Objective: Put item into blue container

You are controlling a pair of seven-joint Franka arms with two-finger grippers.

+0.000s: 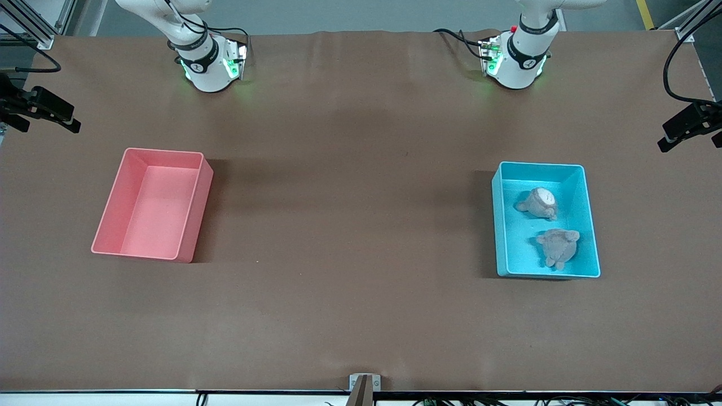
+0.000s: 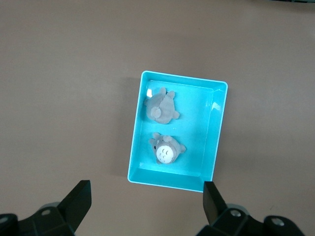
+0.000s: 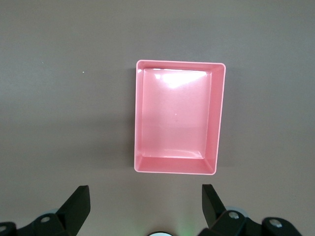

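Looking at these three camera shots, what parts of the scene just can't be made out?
- Front view: both end effectors are partly cut off by the side edges.
- Left wrist view: the left end effector is cut off by the bottom edge, only open fingertips visible.
- Right wrist view: same for the right end effector.
- Two plush toys in the blue container: faces too small.

Robotics lab / data-collection cell, not a home. Wide table covered in plain brown sheet (image 1: 350,169), creased along the edge by the robots. Two white robot arm bases (image 1: 206,62) (image 1: 516,59) bolted to it, green status lights glowing, black cables running off. Black grippers (image 1: 39,107) (image 1: 691,124) at both table ends. Aluminium frame profile (image 1: 28,25) at one corner, grey floor with yellow tape line (image 1: 646,14). Props only: pink rectangular plastic bin (image 1: 113,203), light blue rectangular plastic bin (image 1: 586,214).
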